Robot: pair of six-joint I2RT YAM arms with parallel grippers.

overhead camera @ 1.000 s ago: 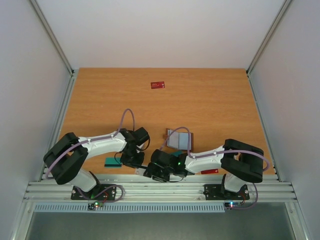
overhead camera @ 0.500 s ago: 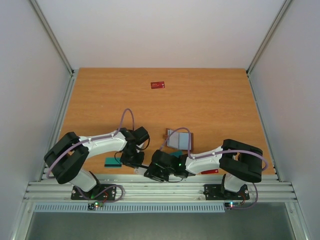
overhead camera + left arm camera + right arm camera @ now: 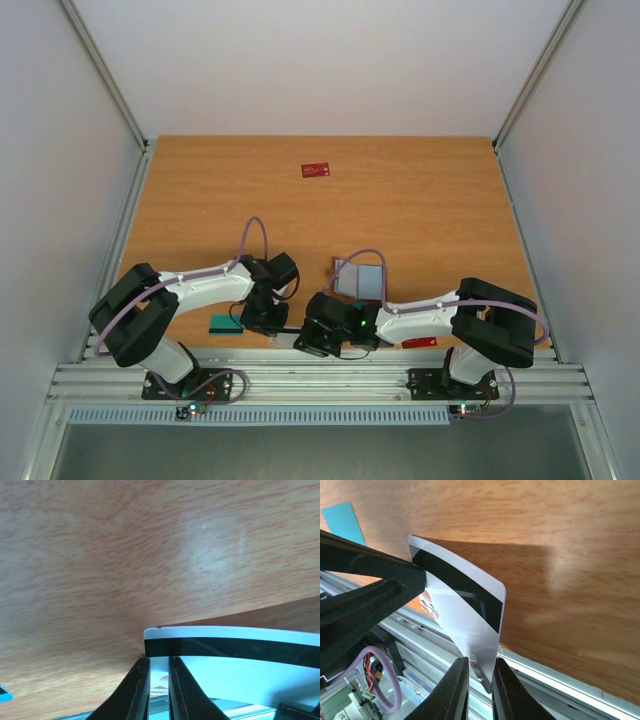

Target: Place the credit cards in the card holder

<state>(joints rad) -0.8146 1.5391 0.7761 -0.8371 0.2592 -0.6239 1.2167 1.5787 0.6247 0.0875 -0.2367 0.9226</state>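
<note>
- My right arm has slid a little to the right since a moment ago, so more of the card holder (image 3: 361, 281) shows now.
- The white card (image 3: 465, 600) with the black stripe is up in the air, over the near edge of the table (image 3: 430, 210).
- Its long side runs from one of my grippers to the other.
- My left gripper (image 3: 158, 662) pinches one end of it, jaws narrow.
- My right gripper (image 3: 480, 662) has narrow jaws too, one on each side of the card's lower corner. They look to be pinching it.
- The card holder lies open and flat, farther in on the table, just behind my right gripper. My right arm is the nearer one to it.
- A teal card (image 3: 225, 324) lies by my left gripper, one red card (image 3: 418, 343) by my right base, and another red card (image 3: 316, 170) far off.
- The top view shows the holder and the loose cards, but my grippers hide part of the white card there.
- The wrist views show both grips up close, but not the holder.
</note>
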